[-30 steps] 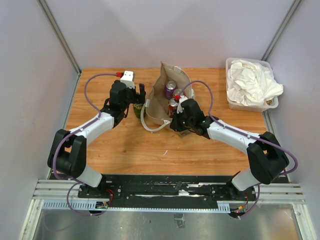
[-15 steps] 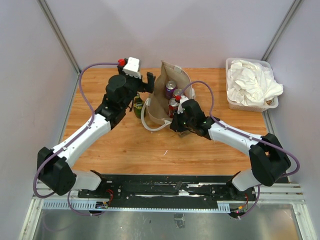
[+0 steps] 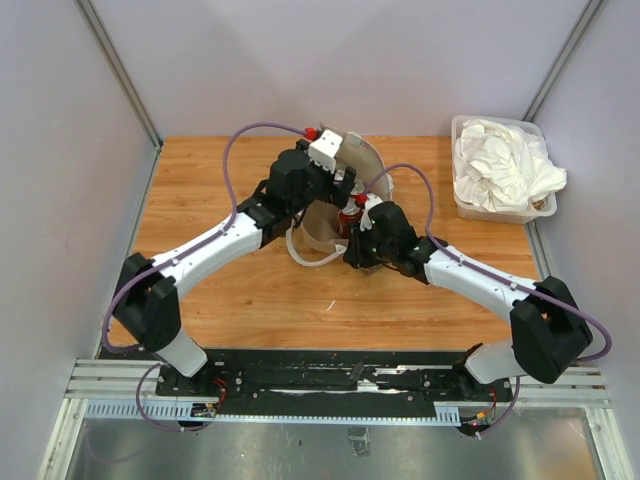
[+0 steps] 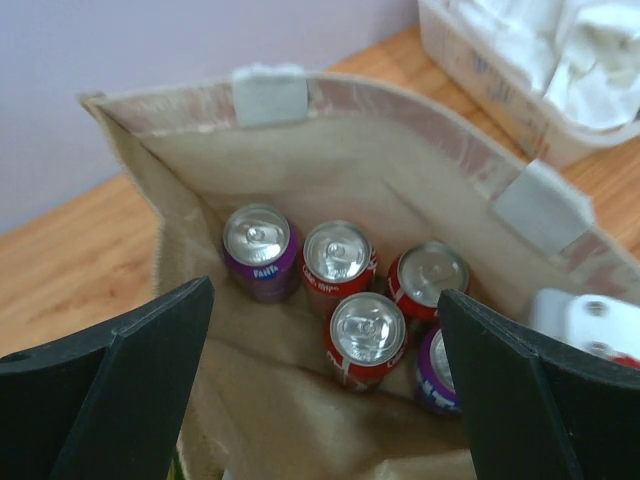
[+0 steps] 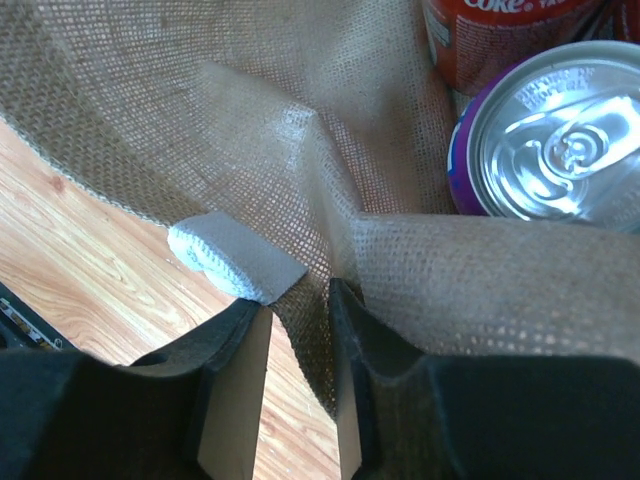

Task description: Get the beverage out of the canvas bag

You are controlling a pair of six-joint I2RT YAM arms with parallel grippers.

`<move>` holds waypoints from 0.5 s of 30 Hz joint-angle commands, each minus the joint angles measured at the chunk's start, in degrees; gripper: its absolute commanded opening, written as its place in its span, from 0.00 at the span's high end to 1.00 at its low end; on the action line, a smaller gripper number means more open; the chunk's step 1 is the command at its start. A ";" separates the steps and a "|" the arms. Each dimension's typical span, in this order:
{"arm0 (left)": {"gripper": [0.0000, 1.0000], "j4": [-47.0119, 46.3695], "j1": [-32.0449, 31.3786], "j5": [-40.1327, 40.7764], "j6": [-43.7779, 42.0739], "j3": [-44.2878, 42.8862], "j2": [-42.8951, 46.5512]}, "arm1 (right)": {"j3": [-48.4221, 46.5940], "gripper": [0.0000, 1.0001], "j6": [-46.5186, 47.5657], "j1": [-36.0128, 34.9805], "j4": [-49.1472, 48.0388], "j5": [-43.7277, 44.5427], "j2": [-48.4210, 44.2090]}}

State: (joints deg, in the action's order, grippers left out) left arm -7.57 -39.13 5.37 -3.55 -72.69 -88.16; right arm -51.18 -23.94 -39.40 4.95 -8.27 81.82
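Note:
The tan canvas bag (image 3: 318, 232) stands open at mid-table. In the left wrist view the canvas bag (image 4: 400, 160) holds several upright cans: a purple Fanta can (image 4: 260, 248), red cola cans (image 4: 367, 335) and another purple can (image 4: 440, 368). My left gripper (image 3: 340, 185) hovers above the bag's mouth, open and empty, and in its wrist view (image 4: 325, 300) its fingers (image 4: 150, 370) stand wide on both sides of the cans. My right gripper (image 3: 356, 240) is part open around the bag's near rim (image 5: 310, 270), beside a white handle patch (image 5: 230, 262) and a purple can (image 5: 555, 140).
A clear bin (image 3: 488, 212) of white cloth stands at the back right. The bag's white loop handle (image 3: 303, 256) lies on the wood in front of the bag. Grey walls close in the table on three sides.
My left arm has swung right from beside the bag to above its mouth, leaving a green can standing left of the bag. My right gripper has loosened its hold on the rim.

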 commanded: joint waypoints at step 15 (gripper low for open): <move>0.00 12.02 -0.33 8.21 2.30 -11.48 -16.38 | 3.92 0.64 0.91 -0.83 13.11 3.10 -2.31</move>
State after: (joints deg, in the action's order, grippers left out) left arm 0.97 -39.16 10.96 -2.55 -82.52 -102.54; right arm -49.71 -23.70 -39.40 7.68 -6.09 78.32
